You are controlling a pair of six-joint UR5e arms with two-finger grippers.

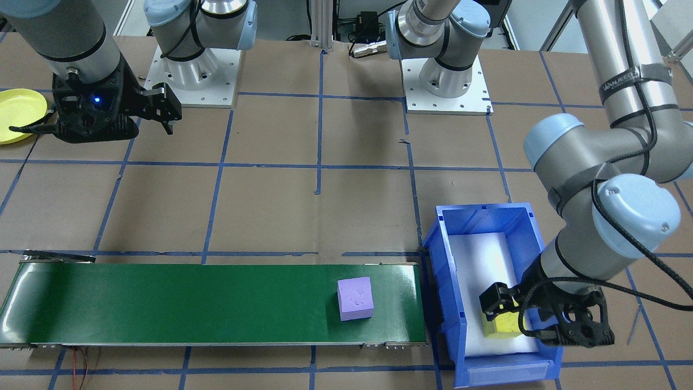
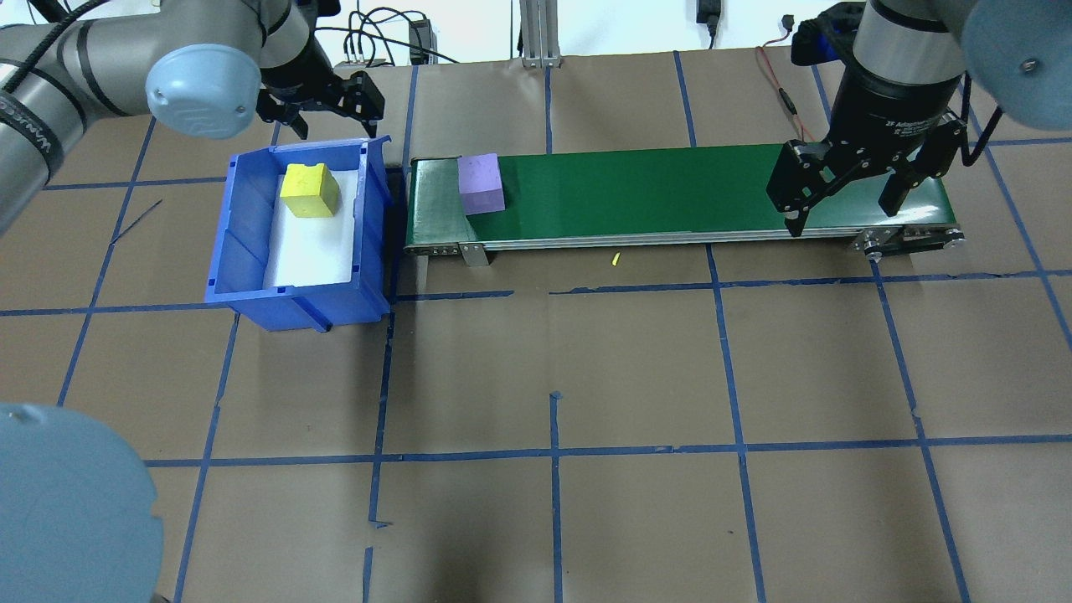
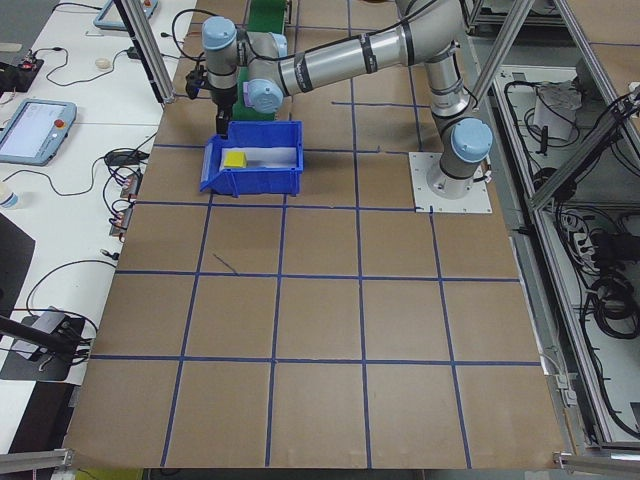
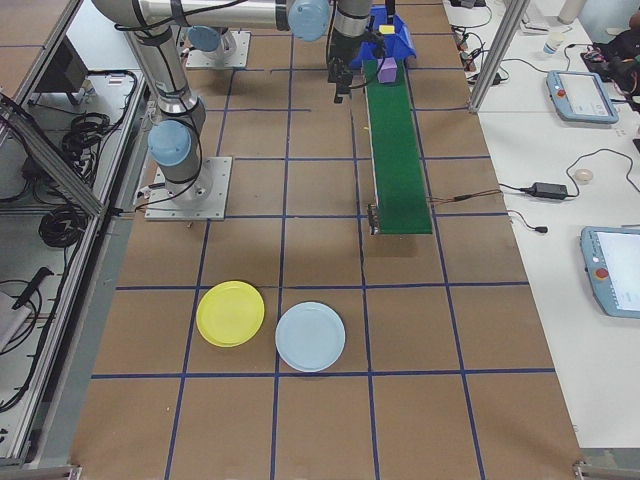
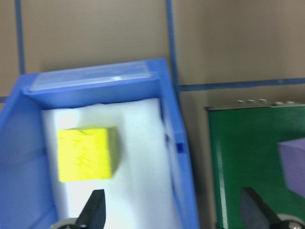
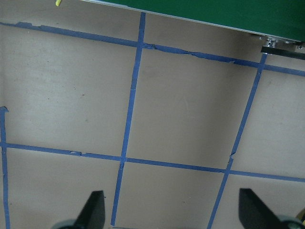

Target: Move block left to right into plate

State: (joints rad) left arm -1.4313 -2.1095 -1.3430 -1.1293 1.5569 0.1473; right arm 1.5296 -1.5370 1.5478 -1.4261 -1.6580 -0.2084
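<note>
At the left end of the surface, the left pincer [image 2: 322, 105] hangs over the far end of the blue bin [image 2: 243, 243] with its fingers apart and nothing between them; the yellow block [image 2: 309, 190] sits on the white liner inside that bin, near its far wall, untouched; a purple block [image 2: 481, 183] rests on the green conveyor belt [image 2: 670, 188] at the belt's left end, just beside the bin. Over the open table beside the belt the right pincer [image 2: 846, 197] waits, fingers spread and empty; the yellow plate [image 4: 231, 313] lies well apart from the belt, toward the right end of the surface, next to a pale blue plate [image 4: 310, 336].

By my reading, the step in hand is the transfer along the belt; the purple block has yet to reach the right arm. Next the right pincer would need the block beneath it, a descent with fingers straddling two flat faces, then a carry to the yellow plate.
</note>
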